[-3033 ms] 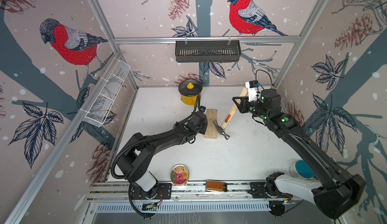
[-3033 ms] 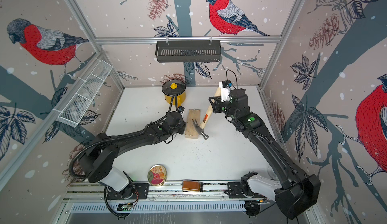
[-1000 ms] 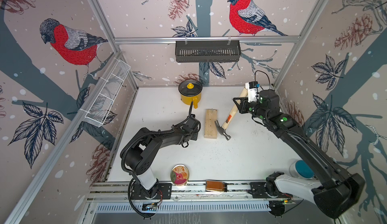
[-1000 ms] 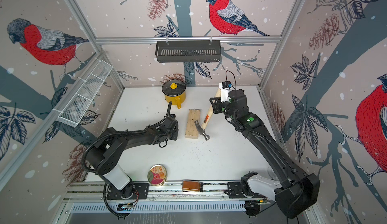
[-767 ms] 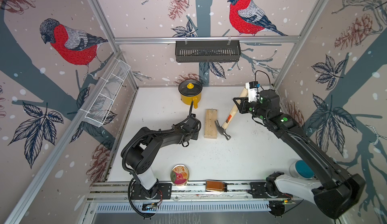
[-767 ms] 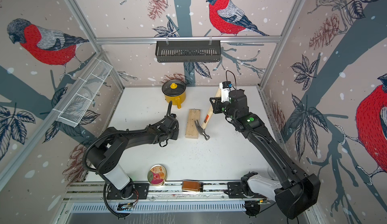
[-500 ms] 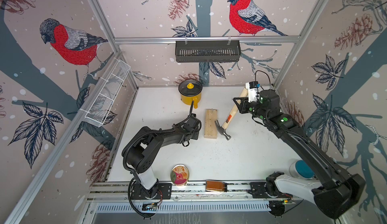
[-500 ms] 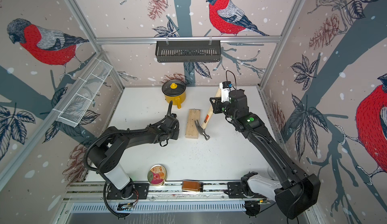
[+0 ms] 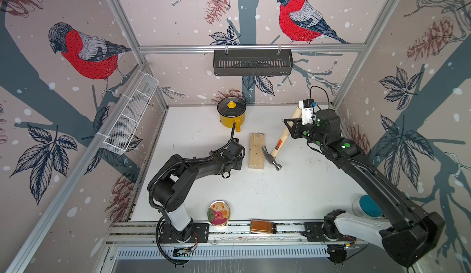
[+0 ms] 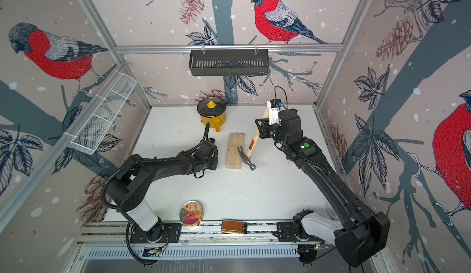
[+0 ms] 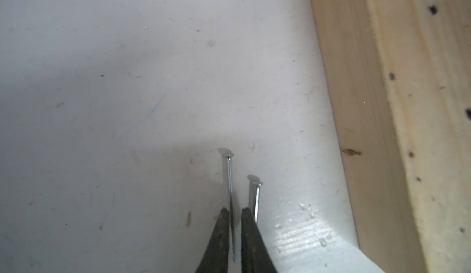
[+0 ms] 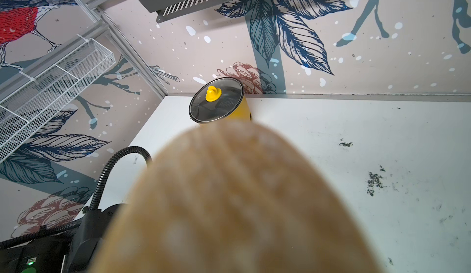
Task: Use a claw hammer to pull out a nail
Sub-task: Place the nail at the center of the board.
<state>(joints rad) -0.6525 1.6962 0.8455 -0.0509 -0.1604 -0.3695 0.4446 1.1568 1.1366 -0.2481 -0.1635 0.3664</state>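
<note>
Right gripper (image 9: 292, 129) clamped on the upper handle of the claw hammer (image 9: 279, 143), which has a grey steel head, forked claw, pale wooden handle and a small orange-and-black label. Right arm reaches long from its base rail to the table's far side, wrist turned in toward the centre. Handle butt pokes out behind the jaws and shows as a blurred tan mass in the right wrist view. From the grip the handle slopes down, label midway along it, head low at the white table (image 9: 293, 182).

Just past the head a pale rectangular wooden block (image 9: 256, 150), dotted with small dark holes, lies flat. Claw sits just beside its long edge, contact unclear.

Across the block is the left gripper (image 11: 235, 211), low over the table, left arm folded at the elbow. Its dark fingertips (image 11: 221, 231) are parted by a sliver. A thin silver nail (image 11: 229, 182) lies loose between them, and a second silver nail (image 11: 256, 200) lies just outside one tip.

Farthest is a yellow lidded pot (image 9: 231, 116) near the back wall.
</note>
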